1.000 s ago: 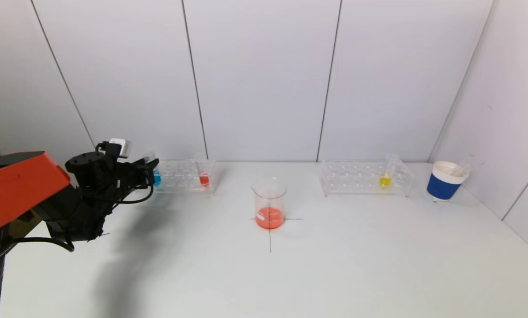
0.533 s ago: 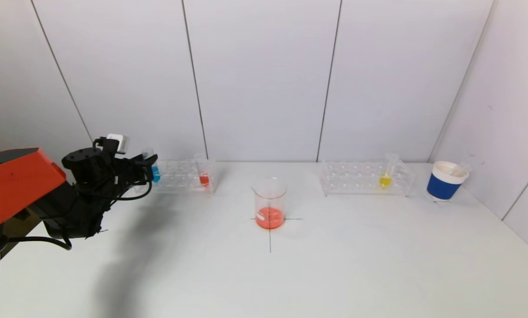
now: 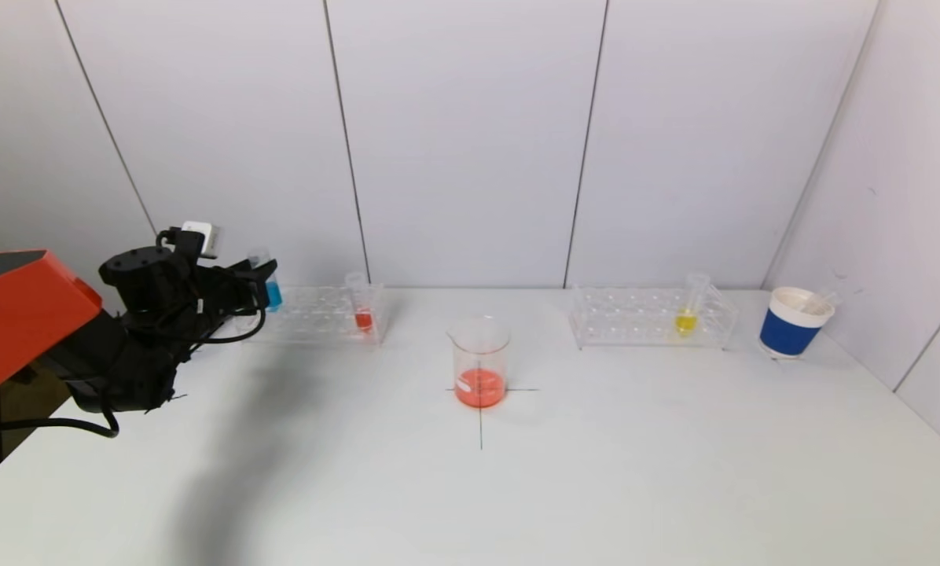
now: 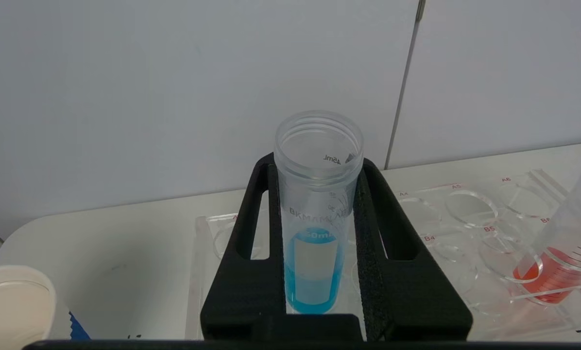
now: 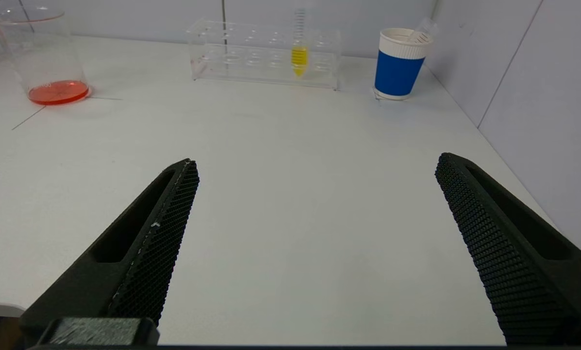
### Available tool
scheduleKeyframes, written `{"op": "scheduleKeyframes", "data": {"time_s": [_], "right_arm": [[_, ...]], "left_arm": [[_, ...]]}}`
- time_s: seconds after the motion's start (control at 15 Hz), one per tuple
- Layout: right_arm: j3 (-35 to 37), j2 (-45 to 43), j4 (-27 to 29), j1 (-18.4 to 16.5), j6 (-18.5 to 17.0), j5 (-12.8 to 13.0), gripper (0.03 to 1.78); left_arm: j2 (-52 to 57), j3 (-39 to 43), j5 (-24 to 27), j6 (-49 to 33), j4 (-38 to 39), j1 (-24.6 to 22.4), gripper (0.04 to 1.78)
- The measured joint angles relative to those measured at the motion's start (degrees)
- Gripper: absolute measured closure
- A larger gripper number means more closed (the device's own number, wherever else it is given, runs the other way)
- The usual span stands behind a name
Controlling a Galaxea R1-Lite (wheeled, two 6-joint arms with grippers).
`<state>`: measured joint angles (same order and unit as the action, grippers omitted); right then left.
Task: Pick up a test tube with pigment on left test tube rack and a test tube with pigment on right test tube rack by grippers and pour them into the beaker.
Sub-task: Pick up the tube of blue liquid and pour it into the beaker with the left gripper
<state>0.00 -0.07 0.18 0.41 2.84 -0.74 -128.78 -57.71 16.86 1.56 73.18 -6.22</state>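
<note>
One blue test tube (image 4: 315, 228) clamped upright between the closed fingers of the left gripper (image 3: 258, 292), held just above the far-left end of the left test tube rack (image 3: 321, 314), mouth open and blue pigment low in the bottom. Best kept vertical while clearing the rack, then carried right and nearer toward the beaker (image 3: 480, 363) at the table's centre cross, steering wide of the red tube (image 3: 362, 313) standing at the rack's right end. Tilt only once the mouth sits over the beaker's rim, slowly, to avoid splashing onto the orange liquid already inside. Right gripper (image 5: 315, 233) spread wide and empty, held well above the table at the near right; yellow tube (image 3: 686, 314) waiting in the right test tube rack (image 3: 643, 318)
</note>
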Motion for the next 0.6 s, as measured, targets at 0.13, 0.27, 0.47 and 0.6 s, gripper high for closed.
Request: {"op": "scheduleKeyframes", "data": {"time_s": [0.13,0.27,0.47,0.6], "right_arm": [[0.0,0.0,-0.02,0.0,0.02,0.0,0.04],[0.0,0.0,0.0,0.0,0.02,0.0,0.04],[0.0,0.0,0.0,0.0,0.02,-0.02,0.04],[0.0,0.0,0.0,0.0,0.02,0.0,0.04]], "left_arm": [[0.8,-0.48,-0.02,0.01,-0.85,0.0,1.39],[1.55,-0.74,0.0,0.04,-0.99,0.0,1.39],[2.49,-0.85,0.0,-0.07,-1.29,0.0,1.39],[3.15,-1.13,-0.07,-0.07,-1.6,0.0,1.39]]}}
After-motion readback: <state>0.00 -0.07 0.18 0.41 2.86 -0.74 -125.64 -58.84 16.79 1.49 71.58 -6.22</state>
